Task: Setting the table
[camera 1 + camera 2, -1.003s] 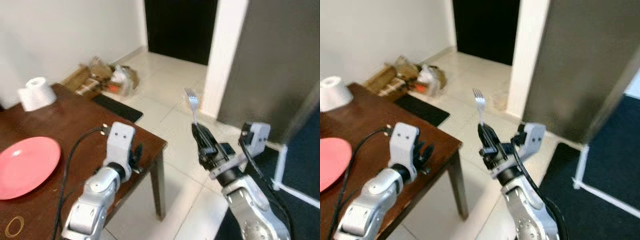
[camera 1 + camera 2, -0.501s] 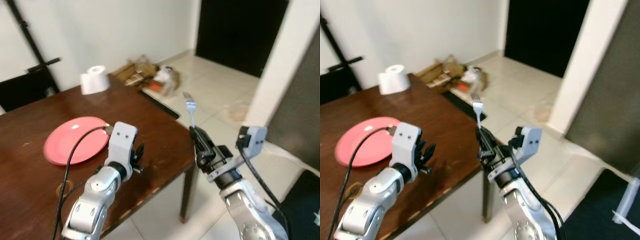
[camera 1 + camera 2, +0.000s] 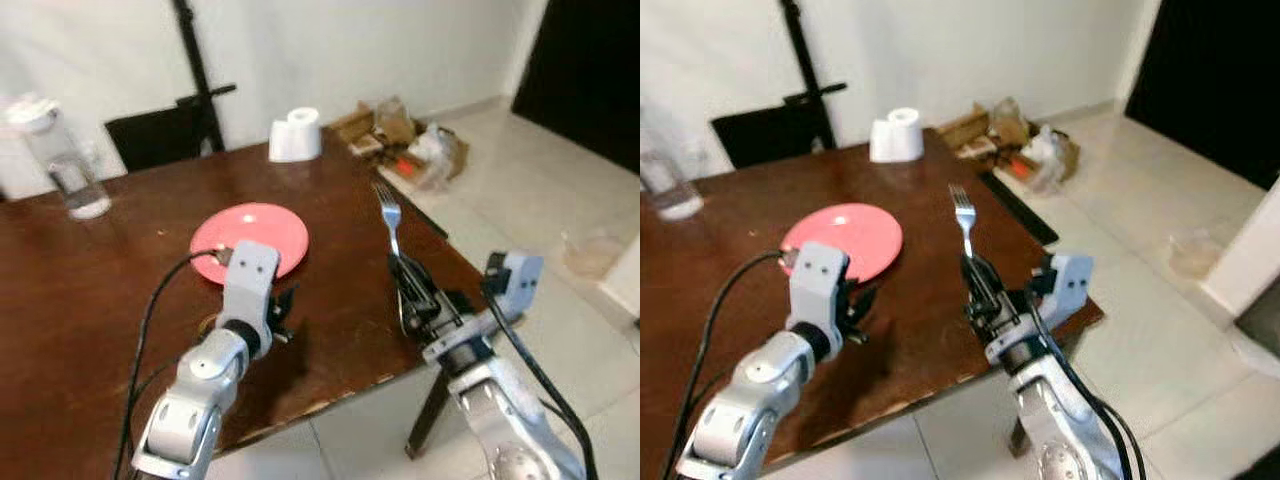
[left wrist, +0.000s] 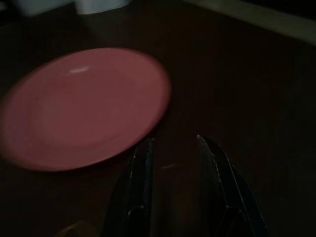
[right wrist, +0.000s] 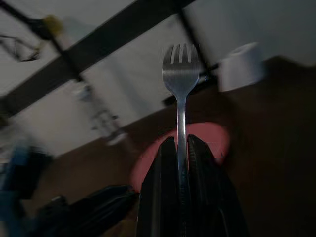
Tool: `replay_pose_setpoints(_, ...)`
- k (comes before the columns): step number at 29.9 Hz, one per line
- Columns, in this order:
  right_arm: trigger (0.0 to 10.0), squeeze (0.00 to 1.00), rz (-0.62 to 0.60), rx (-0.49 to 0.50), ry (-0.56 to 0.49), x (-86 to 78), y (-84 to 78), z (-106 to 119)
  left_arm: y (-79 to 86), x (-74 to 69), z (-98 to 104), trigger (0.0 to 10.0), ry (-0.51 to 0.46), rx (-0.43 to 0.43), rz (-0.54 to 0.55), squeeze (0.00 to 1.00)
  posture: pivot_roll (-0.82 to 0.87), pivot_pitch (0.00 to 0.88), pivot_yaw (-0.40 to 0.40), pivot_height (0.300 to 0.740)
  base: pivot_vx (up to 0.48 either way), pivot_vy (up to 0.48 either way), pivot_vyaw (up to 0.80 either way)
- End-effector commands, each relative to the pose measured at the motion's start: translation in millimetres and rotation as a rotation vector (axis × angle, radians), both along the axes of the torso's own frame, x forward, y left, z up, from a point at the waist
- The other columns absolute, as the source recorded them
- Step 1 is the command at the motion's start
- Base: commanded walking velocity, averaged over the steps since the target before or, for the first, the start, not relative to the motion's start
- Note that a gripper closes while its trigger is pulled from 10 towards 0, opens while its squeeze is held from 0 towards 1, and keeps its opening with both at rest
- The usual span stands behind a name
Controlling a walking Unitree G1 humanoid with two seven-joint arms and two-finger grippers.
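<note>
Camera swung a lot since a second ago: then it saw only the table's corner, the tiled floor and a dark doorway; at this moment most of the table top was in frame. That was head motion, not the objects moving. Both arms sat in about the same spots in frame, and the fork's pose in the grip looked unchanged.

Right gripper (image 3: 413, 292) was clenched on the fork (image 3: 389, 212), pinching the lower handle, with the fork nearly level and tines forward. In the eye views it hung over the table's (image 3: 90, 300) right edge, at about 4 o'clock from the pink plate (image 3: 251, 238) and well apart from it. Right wrist view had the fork (image 5: 180, 89) rising from between the black fingers (image 5: 162, 197), with the plate blurred behind.

Left gripper (image 3: 280, 318) hovered low over the wood just at 6 o'clock of the plate. Left wrist view was dark, but the fingers (image 4: 137, 192) stood a little apart with nothing between them, and the plate (image 4: 79, 106) lay just beyond the tips.

Further out, a white paper roll (image 3: 295, 135) sat at 12 o'clock of the plate near the far edge. A clear bottle (image 3: 78, 190) stood at 10 o'clock. A black stand (image 3: 195, 70) rose behind the table. Bags and boxes (image 3: 405, 140) lay on the floor (image 3: 560, 200) at 2 o'clock.

No readable writing or brand marks; frames were too soft.
</note>
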State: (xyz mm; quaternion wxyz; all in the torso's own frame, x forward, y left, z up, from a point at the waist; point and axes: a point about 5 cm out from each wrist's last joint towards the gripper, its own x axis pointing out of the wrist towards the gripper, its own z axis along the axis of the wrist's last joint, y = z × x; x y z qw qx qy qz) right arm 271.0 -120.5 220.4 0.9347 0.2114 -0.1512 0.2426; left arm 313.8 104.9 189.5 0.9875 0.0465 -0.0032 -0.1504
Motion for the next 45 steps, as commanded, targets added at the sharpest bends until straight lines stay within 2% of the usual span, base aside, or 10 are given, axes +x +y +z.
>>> replay_pose_setpoints(1,10.0,0.0,0.013,0.005,0.009,-1.7,0.9,-2.2,1.6,-0.7,-7.6,10.0,0.034,0.009,0.013,0.0,0.04,0.105,0.13,0.74,0.0,0.0,0.79)
replay_pose_setpoints(24,10.0,0.0,0.004,0.001,0.015,-3.2,0.0,-3.2,2.0,2.0,-11.3,10.0,0.058,0.027,0.046,0.0,0.04,0.114,0.126,0.74,0.0,0.0,0.76)
replay_pose_setpoints(33,10.0,0.0,-0.016,0.008,0.026,-2.2,-1.7,-3.6,3.5,4.4,-10.9,10.0,0.043,0.034,0.052,0.0,0.03,0.115,0.125,0.74,0.124,0.0,0.0)
replay_pose_setpoints(45,10.0,0.0,-0.024,0.002,0.023,-1.8,-2.5,-3.0,3.0,5.8,-9.8,10.0,0.03,0.033,0.052,0.0,0.03,0.112,0.125,0.74,0.48,0.0,0.0)
